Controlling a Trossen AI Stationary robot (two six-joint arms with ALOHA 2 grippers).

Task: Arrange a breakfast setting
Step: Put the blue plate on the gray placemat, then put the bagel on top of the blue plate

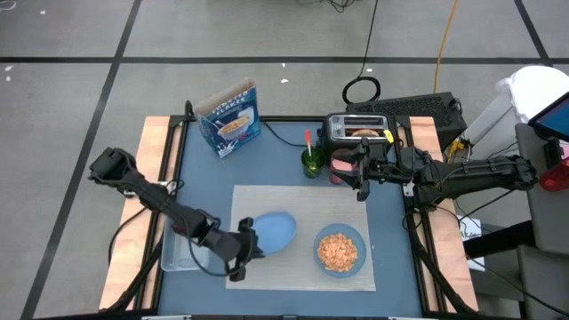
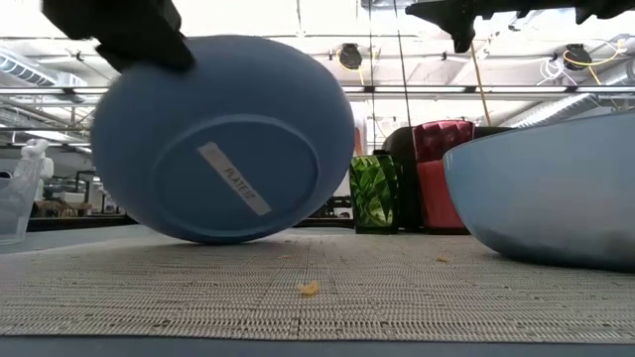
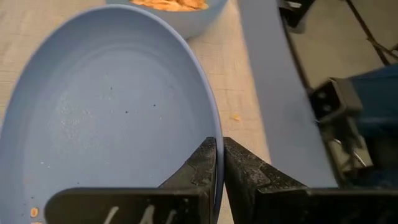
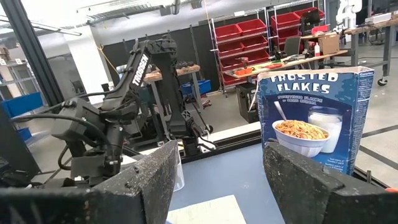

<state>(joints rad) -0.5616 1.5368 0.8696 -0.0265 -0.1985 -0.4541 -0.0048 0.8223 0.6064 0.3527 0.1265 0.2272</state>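
My left gripper (image 1: 245, 245) is shut on the light-blue plate (image 1: 276, 231), which stands tilted over the left part of the beige woven placemat (image 1: 302, 200). The low view shows the plate's underside (image 2: 223, 149). The light-blue bowl (image 1: 339, 251), filled with cereal flakes, sits on the placemat's right part. My right gripper (image 1: 363, 184) is open and empty, up above the table near the toaster (image 1: 358, 129). An orange handle (image 1: 308, 140) sticks up out of a green cup (image 1: 312, 164). I cannot make out the fruit. My left gripper pinches the plate's rim (image 3: 216, 163) between its two fingers, one on the upper face and one on the underside. The fingers come from the table's left, slanting down. The held side is raised, and the opposite lower edge (image 2: 223, 238) is down at the placemat.
A cereal box (image 1: 229, 118) stands at the far left. A clear plastic tub (image 1: 182, 253) lies left of the placemat, under my left arm. A red object (image 1: 342, 167) stands beside the green cup. A loose flake (image 2: 310, 289) lies on the placemat.
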